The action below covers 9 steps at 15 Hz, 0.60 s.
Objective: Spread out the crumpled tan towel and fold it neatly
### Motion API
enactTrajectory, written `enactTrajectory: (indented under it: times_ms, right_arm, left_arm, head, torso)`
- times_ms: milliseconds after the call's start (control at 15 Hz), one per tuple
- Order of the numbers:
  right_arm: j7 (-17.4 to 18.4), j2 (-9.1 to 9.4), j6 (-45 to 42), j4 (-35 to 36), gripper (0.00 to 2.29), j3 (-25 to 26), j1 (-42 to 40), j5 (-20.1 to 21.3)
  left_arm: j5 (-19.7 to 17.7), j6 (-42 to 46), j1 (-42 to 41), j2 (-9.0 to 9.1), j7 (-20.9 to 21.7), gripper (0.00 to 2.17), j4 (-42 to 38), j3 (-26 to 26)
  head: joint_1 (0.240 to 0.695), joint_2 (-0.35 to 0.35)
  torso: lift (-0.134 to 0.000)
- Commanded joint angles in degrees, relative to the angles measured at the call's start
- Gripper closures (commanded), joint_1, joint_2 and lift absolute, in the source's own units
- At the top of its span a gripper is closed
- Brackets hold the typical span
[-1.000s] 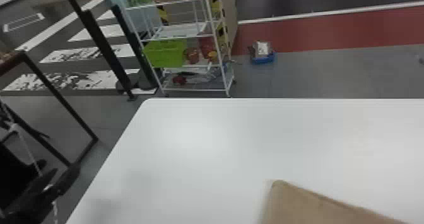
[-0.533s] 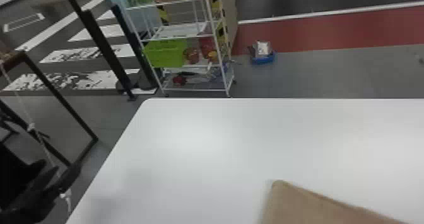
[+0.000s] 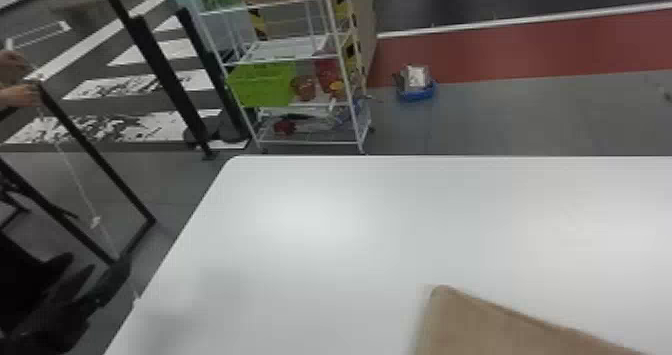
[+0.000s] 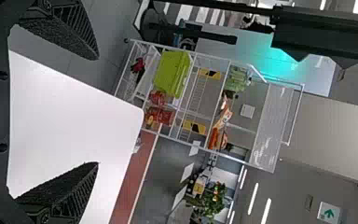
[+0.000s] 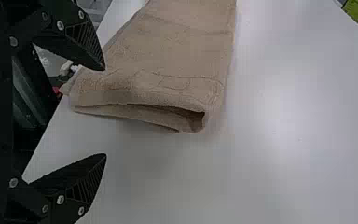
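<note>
Tan towel: it lies on the tabletop [image 3: 320, 259]; in head view the tan towel [image 3: 480, 329] is at the bottom edge, R of the middle, partly cut by the frame.
Towel shape: folded in a long strip w/ several layers; the folded end is seen in R wrist view, w/ a dark gap btwn the layers near one corner. Some wavy creases run across the top layer close to this end.
Towel corner: a small tip sticks out at one side of the folded end, at the tabletop's edge.
L end effector [image 3: 98, 260]: beside the L edge of the tabletop in head view, well apart from the towel.
L fingers: in L wrist view the L end effector [image 4: 98, 111] is wide, w/ nothing btwn its fingers; part of the tabletop is seen behind.
R end effector [image 5: 105, 112]: wide too, holding nothing, near the towel's folded end. One finger tip is seen just beside the cloth; if they touch, I cannot tell.
Rack: white wire rack [image 3: 295, 56] stands on the floor beyond the tabletop, w/ a green basket [image 3: 262, 84] on it.
Floor: a blue container [image 3: 417, 95] is R of the rack, w/ some pale item in it.
</note>
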<state>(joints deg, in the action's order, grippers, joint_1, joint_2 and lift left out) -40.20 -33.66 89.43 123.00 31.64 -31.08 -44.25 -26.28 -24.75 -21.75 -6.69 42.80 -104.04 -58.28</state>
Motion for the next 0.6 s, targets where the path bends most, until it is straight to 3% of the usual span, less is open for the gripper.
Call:
enactTrajectory:
  times_ms: [0,533]
  right_arm:
    - [0.12,0.0,0.65,-0.3,0.26,-1.75,1.37,0.66]
    - [0.56,0.09,0.65,-0.39,0.29,-6.59,4.71,2.68]
  left_arm:
    - [0.0,0.0,-0.14,0.36,0.09,0.08,-0.46,0.01]
    - [0.0,0.0,-0.4,0.53,0.18,0.08,-0.82,0.01]
  head:
    - [0.695,0.35]
    - [0.695,0.35]
  torso:
    - [-0.122]
    - [-0.122]
